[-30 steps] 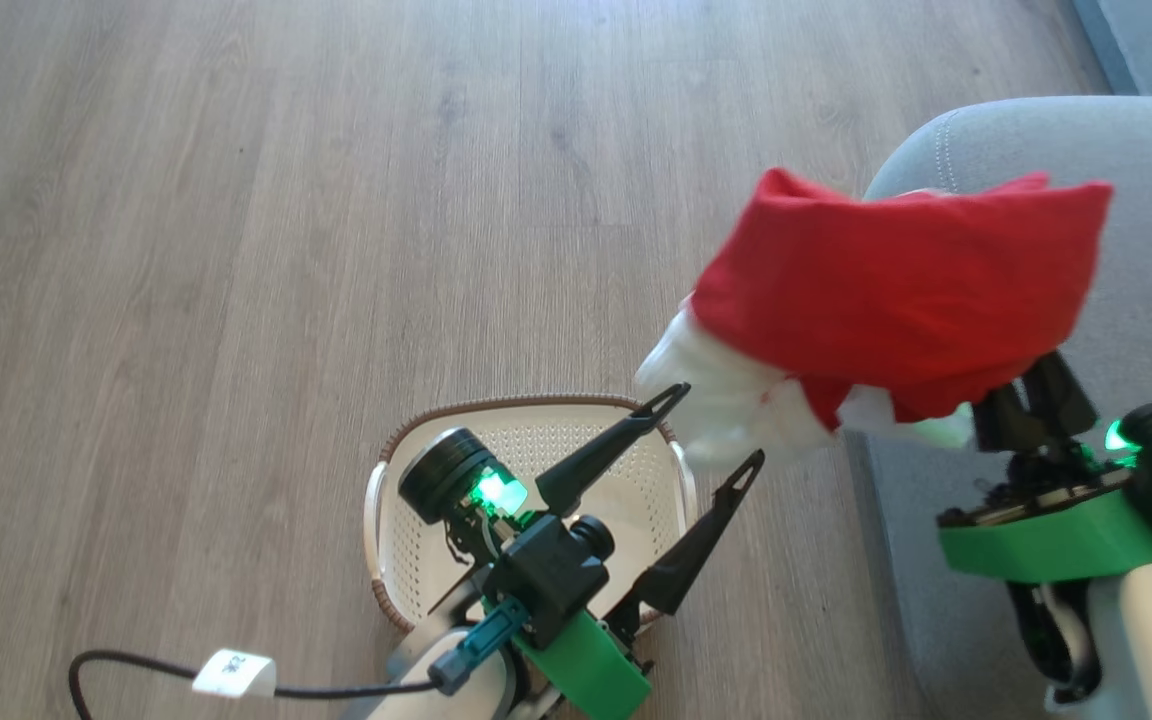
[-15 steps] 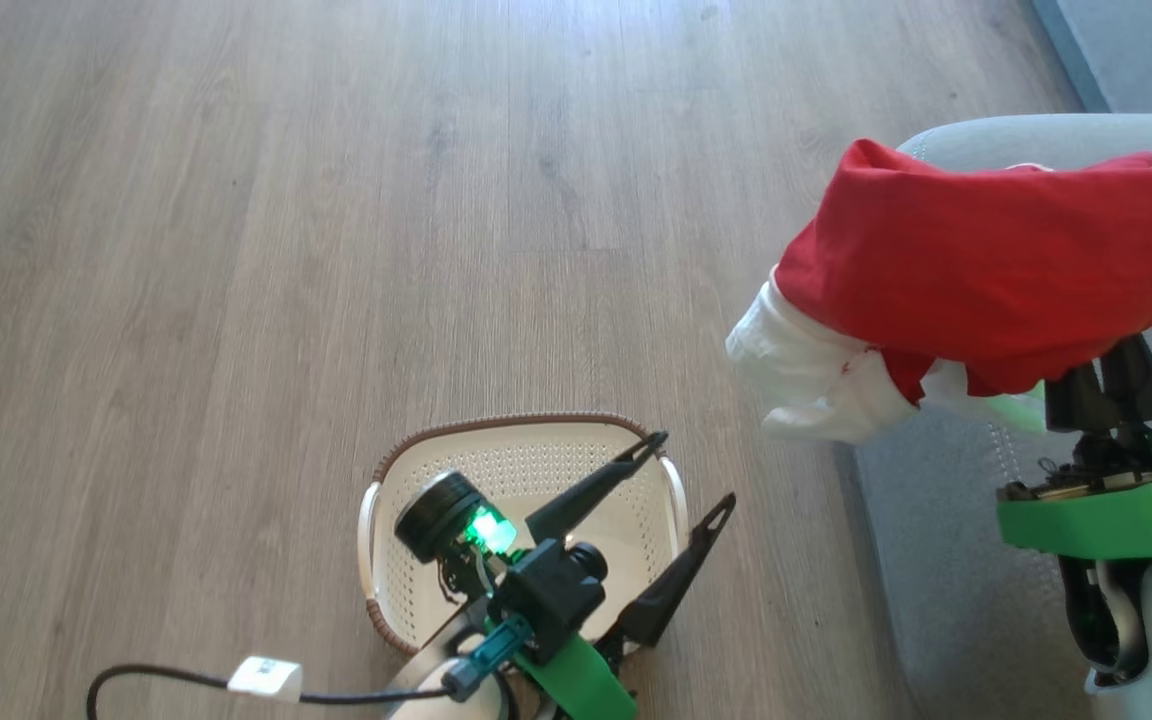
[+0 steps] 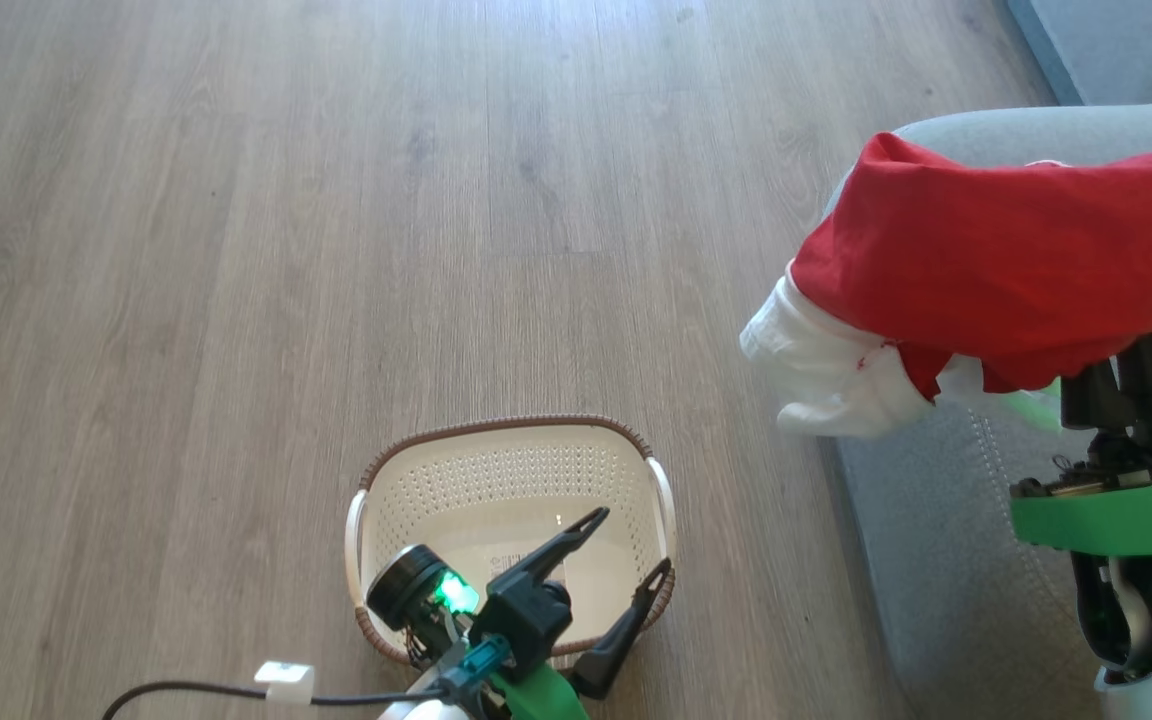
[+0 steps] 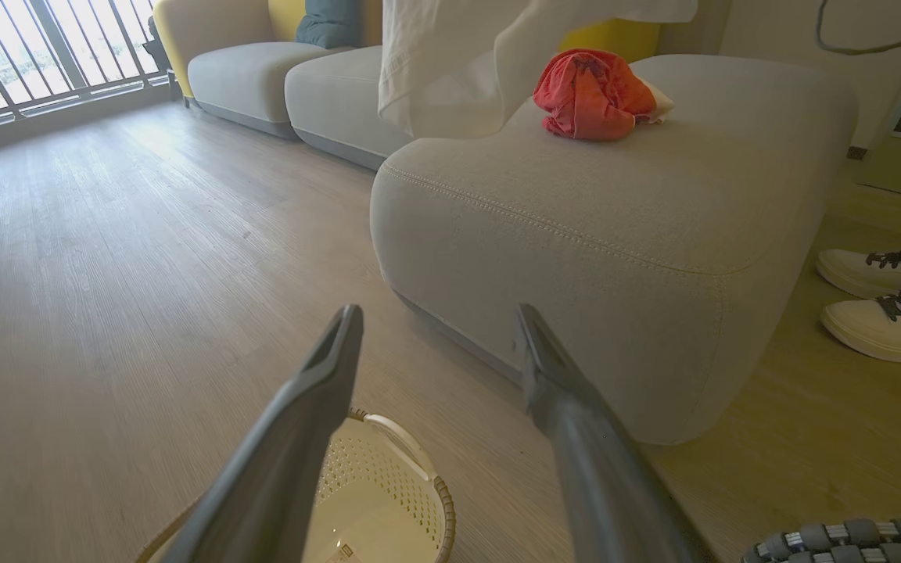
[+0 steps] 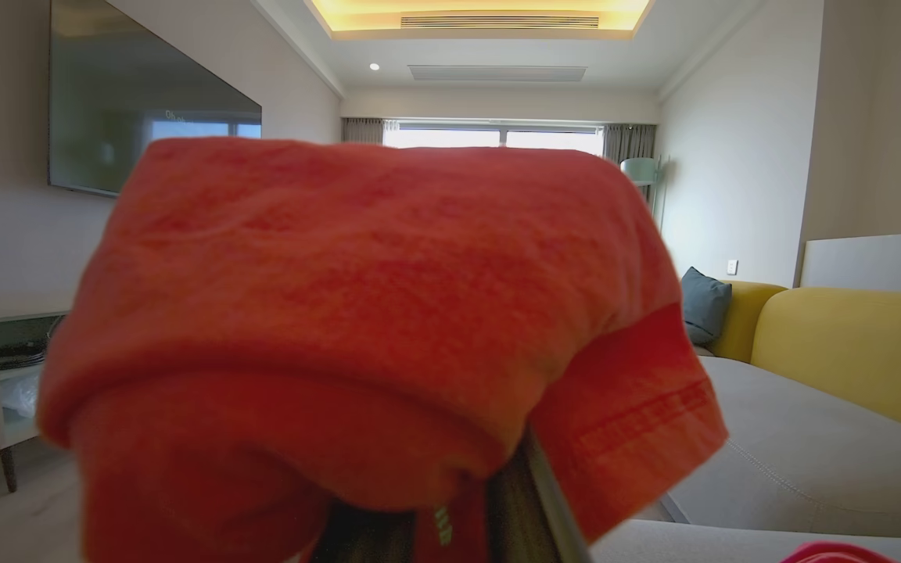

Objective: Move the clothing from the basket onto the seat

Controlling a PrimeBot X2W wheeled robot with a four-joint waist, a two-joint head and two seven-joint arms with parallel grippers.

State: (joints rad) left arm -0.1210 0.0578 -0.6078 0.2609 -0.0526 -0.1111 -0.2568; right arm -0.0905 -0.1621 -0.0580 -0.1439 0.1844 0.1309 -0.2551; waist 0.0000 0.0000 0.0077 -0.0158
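Observation:
The clothing, a red garment with a white sleeve hanging off its left end, hangs above the left edge of the grey seat. My right gripper is shut on it from below, and the fabric drapes over the fingers. A second red garment lies bunched on the seat. The cream basket stands on the floor left of the seat, its bare bottom showing. My left gripper hovers open over its near right corner, holding nothing.
Wooden floor stretches left of and beyond the basket. A black cable with a white tag trails at the bottom left. A person's white shoes stand right of the seat. More sofa cushions lie beyond.
The right gripper has carried the red garment rightward, further over the seat. The left gripper has drawn back toward me over the basket. The head camera has shifted slightly.

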